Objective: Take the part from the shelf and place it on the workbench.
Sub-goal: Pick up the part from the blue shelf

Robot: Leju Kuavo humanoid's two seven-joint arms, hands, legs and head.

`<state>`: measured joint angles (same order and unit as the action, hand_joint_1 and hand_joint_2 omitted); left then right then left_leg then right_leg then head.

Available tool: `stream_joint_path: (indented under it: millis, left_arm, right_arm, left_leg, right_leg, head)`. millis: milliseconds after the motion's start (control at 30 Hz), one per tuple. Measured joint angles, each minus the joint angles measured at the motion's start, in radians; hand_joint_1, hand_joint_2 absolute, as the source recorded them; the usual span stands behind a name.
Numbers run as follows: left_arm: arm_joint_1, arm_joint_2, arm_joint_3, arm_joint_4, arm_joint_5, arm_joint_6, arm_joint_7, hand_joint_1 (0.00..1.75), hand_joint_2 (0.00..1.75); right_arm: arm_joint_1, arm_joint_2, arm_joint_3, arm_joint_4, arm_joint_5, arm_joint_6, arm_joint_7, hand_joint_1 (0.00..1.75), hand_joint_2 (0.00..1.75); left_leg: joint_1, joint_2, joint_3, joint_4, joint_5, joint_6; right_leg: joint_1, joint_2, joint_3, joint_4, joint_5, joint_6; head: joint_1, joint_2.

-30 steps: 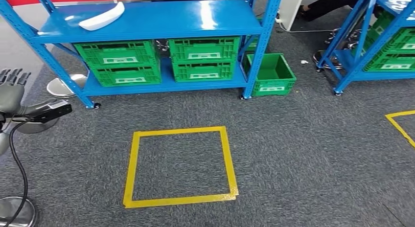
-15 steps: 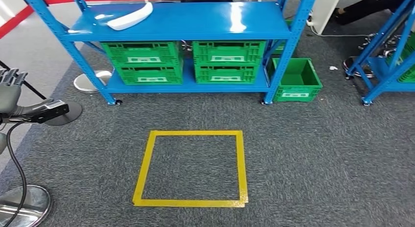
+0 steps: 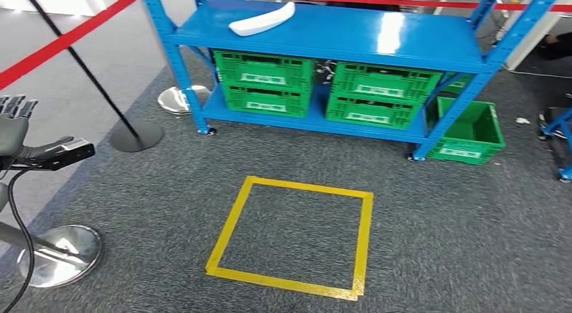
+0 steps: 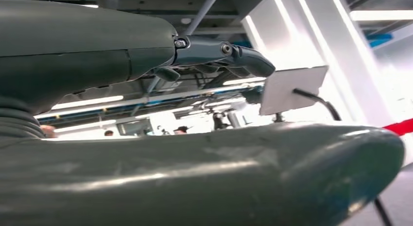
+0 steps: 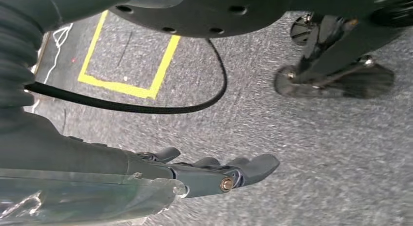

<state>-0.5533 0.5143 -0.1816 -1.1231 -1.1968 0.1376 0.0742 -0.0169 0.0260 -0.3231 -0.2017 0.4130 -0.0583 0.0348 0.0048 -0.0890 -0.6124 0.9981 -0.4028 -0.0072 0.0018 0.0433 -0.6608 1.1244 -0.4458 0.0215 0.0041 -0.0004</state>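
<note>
Grey carpet covered the floor, marked with a yellow taped square, and beyond the square stood a blue shelf with green crates on its lower level. A red barrier tape on a chrome-footed post ran along the robot's left side. The white part lay on the top board of the shelf, toward that board's left end, a long, slightly curved piece whose long axis ran roughly along the shelf front, tilted a little away at its right tip. The left hand was raised at the left edge of the head view, empty, its fingers straight and apart with nothing between them; the left wrist view showed the same hand extended and holding nothing. The right hand hung low over the carpet, fingers loosely extended and likewise empty. From the raised left hand the part lay ahead and to the right, well apart. I judged the left hand the nearer of the two, since it was already lifted, but neither could reach without the robot first closing on the shelf.
</note>
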Motion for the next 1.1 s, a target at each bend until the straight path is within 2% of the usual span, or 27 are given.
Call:
stream_joint_path:
  millis: [33,67,100,133,167,233,300,333,367,400,433,500,533,567,633,700,733,767,833,867,900,933,1000,1033,1067,1100]
  left_arm:
    - [-0.002,0.000,-0.001,0.000,0.003,-0.007,-0.007,0.00,0.00]
    - [-0.002,0.000,-0.003,0.000,0.007,-0.013,-0.013,0.00,0.00]
    - [-0.002,0.002,-0.005,0.000,0.009,-0.019,-0.019,0.00,0.00]
    - [-0.002,0.005,-0.008,0.001,0.012,-0.025,-0.024,0.00,0.00]
    - [-0.001,0.009,-0.010,0.001,0.014,-0.030,-0.027,0.00,0.00]
    - [-0.004,0.017,-0.016,0.001,0.018,-0.043,-0.031,0.00,0.00]
    - [-0.008,0.019,-0.022,0.001,0.024,-0.055,-0.032,0.00,0.00]
    - [-0.008,0.017,-0.026,0.001,0.027,-0.059,-0.029,0.00,0.00]
    - [-0.006,0.016,-0.029,0.002,0.028,-0.060,-0.023,0.00,0.00]
    - [-0.005,0.016,-0.032,0.002,0.028,-0.057,-0.013,0.00,0.00]
    - [-0.005,0.016,-0.034,0.002,0.026,-0.052,-0.001,0.00,0.00]
    - [-0.007,0.015,-0.034,0.002,0.022,-0.041,0.015,0.00,0.00]
    - [-0.010,0.014,-0.034,0.002,0.021,-0.038,0.018,0.00,0.00]
    - [-0.012,0.013,-0.034,0.002,0.020,-0.036,0.020,0.00,0.00]
    - [-0.013,0.010,-0.035,0.002,0.019,-0.035,0.022,0.00,0.00]
    - [-0.012,0.009,-0.035,0.002,0.017,-0.034,0.023,0.00,0.00]
    - [-0.012,0.009,-0.034,0.002,0.017,-0.034,0.023,0.00,0.00]
    - [-0.013,0.008,-0.034,0.002,0.017,-0.033,0.023,0.00,0.00]
    - [-0.012,0.004,-0.035,0.002,0.017,-0.033,0.023,0.00,0.00]
    - [-0.012,0.002,-0.035,0.002,0.016,-0.033,0.023,0.00,0.00]
    - [-0.011,0.000,-0.035,0.002,0.015,-0.033,0.023,0.00,0.00]
    - [-0.011,-0.002,-0.035,0.002,0.014,-0.032,0.022,0.00,0.00]
    - [-0.011,-0.005,-0.035,0.002,0.009,-0.029,0.020,0.00,0.00]
    - [-0.012,-0.007,-0.036,0.002,0.007,-0.027,0.018,0.00,0.00]
    - [-0.012,-0.007,-0.036,0.002,0.005,-0.026,0.017,0.00,0.00]
    - [-0.012,-0.007,-0.036,0.002,0.003,-0.025,0.015,0.00,0.00]
  right_arm:
    - [-0.001,0.000,0.000,0.000,0.000,-0.001,0.000,0.00,1.75]
    - [-0.002,0.001,0.000,0.000,0.001,-0.002,0.001,0.00,1.75]
    - [-0.004,0.001,0.000,0.000,0.003,-0.002,0.001,0.00,1.75]
    - [-0.007,0.001,0.000,0.000,0.005,-0.003,0.001,0.00,1.75]
    - [-0.009,0.002,-0.001,0.000,0.008,-0.003,0.001,0.00,1.75]
    - [-0.010,0.002,-0.005,0.000,0.013,-0.004,0.001,0.00,0.87]
    - [-0.009,0.002,-0.011,0.000,0.015,-0.006,0.001,0.00,0.00]
    - [-0.008,0.002,-0.013,0.000,0.016,-0.008,0.001,0.00,0.00]
    - [-0.008,0.003,-0.017,0.000,0.016,-0.009,0.001,0.00,0.00]
    - [-0.008,0.004,-0.020,0.000,0.016,-0.009,0.001,0.00,0.00]
    - [-0.008,0.005,-0.023,0.000,0.016,-0.009,0.001,0.00,0.00]
    - [-0.008,0.007,-0.029,0.000,0.017,-0.007,0.000,0.00,0.00]
    - [-0.009,0.008,-0.032,0.000,0.018,-0.006,0.000,0.00,0.00]
    - [-0.010,0.008,-0.035,0.000,0.018,-0.006,-0.001,0.00,0.00]
    - [-0.010,0.008,-0.041,0.000,0.019,-0.004,-0.001,0.00,0.00]
    - [-0.010,0.009,-0.043,0.000,0.020,-0.004,-0.002,0.00,0.00]
    - [-0.010,0.009,-0.044,0.000,0.020,-0.003,-0.002,0.00,0.00]
    - [-0.009,0.010,-0.045,0.000,0.020,-0.003,-0.002,0.00,0.00]
    - [-0.008,0.011,-0.047,0.000,0.020,-0.001,-0.002,0.00,0.00]
    - [-0.006,0.011,-0.048,0.000,0.020,0.000,-0.002,0.00,0.00]
    - [-0.004,0.011,-0.049,0.000,0.020,0.001,0.000,0.00,0.00]
    - [-0.002,0.011,-0.051,0.000,0.020,0.002,0.002,0.00,0.00]
    - [0.000,0.011,-0.055,0.000,0.021,0.002,0.007,0.00,0.00]
    - [-0.001,0.011,-0.058,0.000,0.021,0.002,0.009,0.00,0.00]
    - [-0.003,0.011,-0.060,0.000,0.021,0.002,0.011,0.00,0.00]
    - [-0.004,0.012,-0.062,0.000,0.022,0.002,0.013,0.00,0.00]
  left_leg:
    - [0.001,-0.012,-0.001,0.000,0.000,-0.002]
    - [0.003,-0.023,-0.003,-0.001,0.002,-0.006]
    - [0.005,-0.033,-0.004,-0.003,0.004,-0.012]
    - [0.008,-0.044,-0.005,-0.006,0.006,-0.019]
    - [0.009,-0.042,-0.005,-0.007,0.006,-0.025]
    - [0.005,0.002,-0.023,0.028,-0.021,-0.035]
    - [0.005,0.057,-0.076,0.135,-0.081,-0.044]
    - [0.008,0.067,-0.107,0.198,-0.108,-0.048]
    - [0.010,0.072,-0.128,0.240,-0.119,-0.053]
    - [0.013,0.074,-0.134,0.253,-0.113,-0.056]
    - [0.015,0.075,-0.118,0.227,-0.089,-0.059]
    - [0.018,0.086,-0.046,0.103,-0.030,-0.067]
    - [0.018,0.090,-0.014,0.046,-0.015,-0.065]
    - [0.018,0.093,0.006,0.011,-0.011,-0.060]
    - [0.016,0.090,0.013,-0.003,-0.018,-0.040]
    - [0.016,0.089,0.016,-0.004,-0.019,-0.024]
    - [0.017,0.088,0.018,-0.004,-0.019,-0.017]
    - [0.017,0.088,0.020,-0.005,-0.020,-0.012]
    - [0.015,0.086,0.024,-0.005,-0.023,-0.005]
    - [0.013,0.084,0.026,-0.004,-0.025,-0.003]
    - [0.012,0.081,0.029,-0.004,-0.027,-0.002]
    - [0.011,0.078,0.033,-0.004,-0.030,-0.002]
    - [0.010,0.075,0.045,-0.004,-0.038,-0.005]
    - [0.008,0.075,0.049,-0.003,-0.043,-0.009]
    - [0.006,0.075,0.052,-0.002,-0.047,-0.012]
    - [0.004,0.076,0.052,-0.003,-0.049,-0.017]
  right_leg:
    - [0.000,0.018,0.026,-0.053,0.020,-0.003]
    - [0.000,0.030,0.041,-0.084,0.027,-0.004]
    - [0.001,0.030,0.047,-0.092,0.024,-0.004]
    - [0.003,0.019,0.050,-0.097,0.026,-0.003]
    - [0.002,0.009,0.054,-0.103,0.028,-0.007]
    - [-0.001,-0.011,0.063,-0.117,0.034,-0.015]
    - [-0.003,-0.028,0.067,-0.123,0.035,-0.021]
    - [-0.003,-0.036,0.066,-0.123,0.034,-0.021]
    - [-0.003,-0.044,0.066,-0.123,0.033,-0.021]
    - [-0.004,-0.050,0.066,-0.123,0.032,-0.020]
    - [-0.006,-0.056,0.067,-0.121,0.030,-0.018]
    - [-0.008,-0.065,0.067,-0.113,0.023,-0.007]
    - [-0.007,-0.067,0.066,-0.107,0.019,-0.001]
    - [-0.004,-0.069,0.064,-0.102,0.015,0.005]
    - [-0.002,-0.071,0.065,-0.102,0.012,0.013]
    - [-0.004,-0.068,0.063,-0.096,0.004,0.022]
    - [-0.005,-0.064,0.051,-0.070,-0.011,0.027]
    - [-0.005,-0.058,0.026,-0.020,-0.036,0.030]
    - [-0.005,-0.051,-0.048,0.120,-0.092,0.033]
    - [-0.005,-0.049,-0.081,0.173,-0.104,0.032]
    - [-0.005,-0.048,-0.098,0.192,-0.097,0.030]
    - [-0.004,-0.048,-0.096,0.171,-0.070,0.028]
    - [-0.002,-0.053,-0.044,0.039,0.014,0.018]
    - [0.000,-0.058,-0.015,-0.028,0.043,0.013]
    - [0.002,-0.062,0.004,-0.072,0.059,0.009]
    - [0.004,-0.063,0.013,-0.092,0.062,0.006]
  head:
    - [0.000,0.000]
    - [0.000,0.000]
    - [0.000,0.000]
    - [0.000,0.000]
    - [0.000,0.000]
    - [-0.006,0.000]
    - [-0.013,0.000]
    - [-0.013,0.000]
    - [-0.014,0.000]
    - [-0.014,0.000]
    - [-0.014,0.000]
    - [-0.015,0.000]
    - [-0.017,0.000]
    - [-0.018,0.000]
    - [-0.019,0.000]
    - [-0.016,0.000]
    - [-0.015,0.000]
    - [-0.012,0.000]
    - [-0.009,0.000]
    - [-0.009,0.000]
    - [-0.009,0.000]
    - [-0.009,0.000]
    - [-0.008,0.000]
    - [-0.007,0.000]
    - [-0.007,0.000]
    - [-0.006,0.000]
